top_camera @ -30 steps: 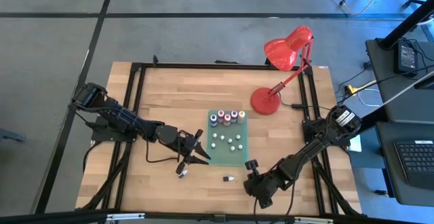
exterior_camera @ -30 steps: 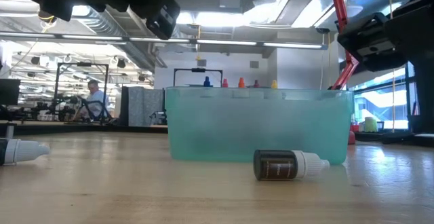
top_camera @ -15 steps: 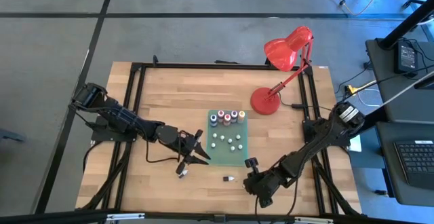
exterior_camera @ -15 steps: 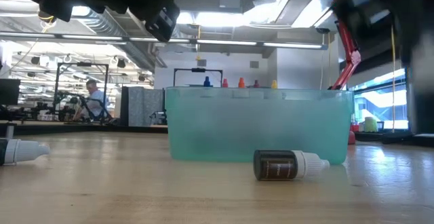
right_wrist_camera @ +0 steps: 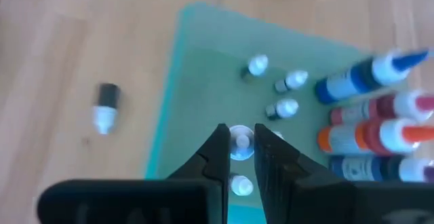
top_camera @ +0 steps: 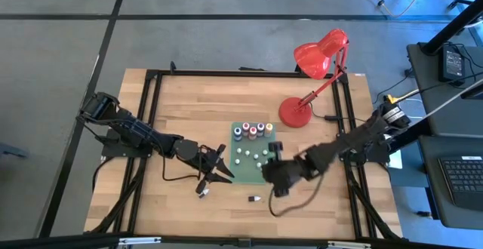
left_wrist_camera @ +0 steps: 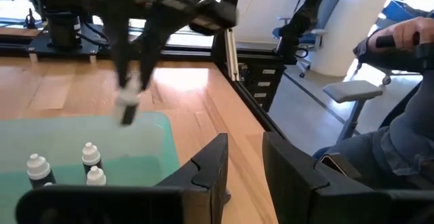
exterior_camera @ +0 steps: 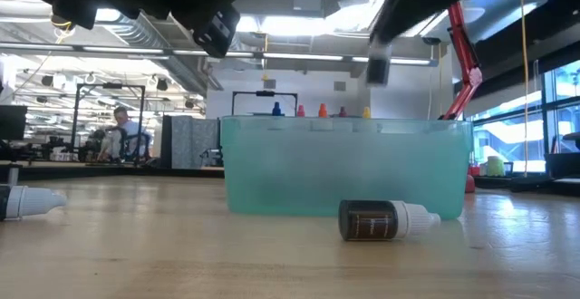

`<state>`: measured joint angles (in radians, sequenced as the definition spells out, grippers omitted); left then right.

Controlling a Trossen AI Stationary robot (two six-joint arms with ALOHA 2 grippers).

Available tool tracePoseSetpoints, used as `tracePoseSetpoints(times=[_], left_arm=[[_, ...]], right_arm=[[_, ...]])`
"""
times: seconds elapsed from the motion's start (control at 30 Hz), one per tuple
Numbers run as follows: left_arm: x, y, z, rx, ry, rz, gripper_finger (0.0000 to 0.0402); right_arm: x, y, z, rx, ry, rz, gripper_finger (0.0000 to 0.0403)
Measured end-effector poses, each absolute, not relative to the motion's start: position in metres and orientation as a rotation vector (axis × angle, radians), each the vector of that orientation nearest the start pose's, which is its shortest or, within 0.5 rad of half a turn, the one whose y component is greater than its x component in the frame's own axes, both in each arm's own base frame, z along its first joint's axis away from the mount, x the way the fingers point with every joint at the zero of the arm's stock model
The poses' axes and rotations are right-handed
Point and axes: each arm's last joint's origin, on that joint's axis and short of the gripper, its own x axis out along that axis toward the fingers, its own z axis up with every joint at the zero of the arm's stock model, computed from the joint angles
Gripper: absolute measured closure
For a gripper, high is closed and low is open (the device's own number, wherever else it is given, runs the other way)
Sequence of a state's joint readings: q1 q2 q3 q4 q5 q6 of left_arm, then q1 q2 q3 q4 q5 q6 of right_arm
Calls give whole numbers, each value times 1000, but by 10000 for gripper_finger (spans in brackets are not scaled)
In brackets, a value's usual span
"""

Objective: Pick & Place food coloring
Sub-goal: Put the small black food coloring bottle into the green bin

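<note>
The food coloring set, small bottles with pale tops, is found mostly inside a translucent green rectangular tray [top_camera: 266, 175] at the middle of the light wooden slatted table [top_camera: 189, 106]. A row of upright bottles [top_camera: 253, 130], dark, red, pink and yellow-orange, is lined along the tray's 12 o'clock edge. Small whitish-capped bottles [top_camera: 249, 155] are scattered over the tray floor below that row. One dark bottle with a white cap [exterior_camera: 388, 219] is lying on its side on the table, outside the tray, just beyond its 6 o'clock edge. A second loose bottle [top_camera: 203, 192] is lying on the table at about 8 o'clock from the tray.

The right gripper [right_wrist_camera: 239, 157] is held over the tray's 4 o'clock corner, above the whitish-capped bottles; its dark fingers [right_wrist_camera: 215, 157] are pressed almost together and a small dark bottle with a white cap is held between them. Its white cap is visible at the fingertips, above the tray.

The left gripper [top_camera: 221, 167] is positioned just off the tray's 9 o'clock edge, above the table. Its fingers [left_wrist_camera: 210, 166] are seen with a narrow gap and nothing between them.

A red desk lamp with a round base [top_camera: 296, 112] is standing at 1 o'clock from the tray, well apart from it. A seated person [left_wrist_camera: 400, 108] is visible beyond the table edge in the left wrist view.
</note>
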<state>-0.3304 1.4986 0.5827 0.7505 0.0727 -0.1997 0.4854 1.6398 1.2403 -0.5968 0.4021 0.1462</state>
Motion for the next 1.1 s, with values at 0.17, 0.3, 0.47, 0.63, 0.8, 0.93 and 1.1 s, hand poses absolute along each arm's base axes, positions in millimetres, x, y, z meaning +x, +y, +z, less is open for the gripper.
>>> tracePoseSetpoints(times=[0.17,0.3,0.47,0.63,0.8,0.93,1.1], left_arm=[[276,-97,192,-175,213,-393,313],[276,-97,190,-171,240,-389,314],[276,-97,188,-169,259,-386,310],[276,-97,188,-168,258,-386,309],[276,-97,188,-168,258,-386,311],[276,-97,188,-168,258,-386,309],[276,-97,188,-168,257,-385,312]], right_arm=[[315,111,230,-253,946,-53,350],[321,89,220,-219,931,-84,350],[320,68,201,-167,943,-138,350],[318,53,184,-111,918,-149,350],[313,37,171,-3,938,-193,350],[310,30,164,40,945,-216,349],[307,28,160,52,950,-214,348]])
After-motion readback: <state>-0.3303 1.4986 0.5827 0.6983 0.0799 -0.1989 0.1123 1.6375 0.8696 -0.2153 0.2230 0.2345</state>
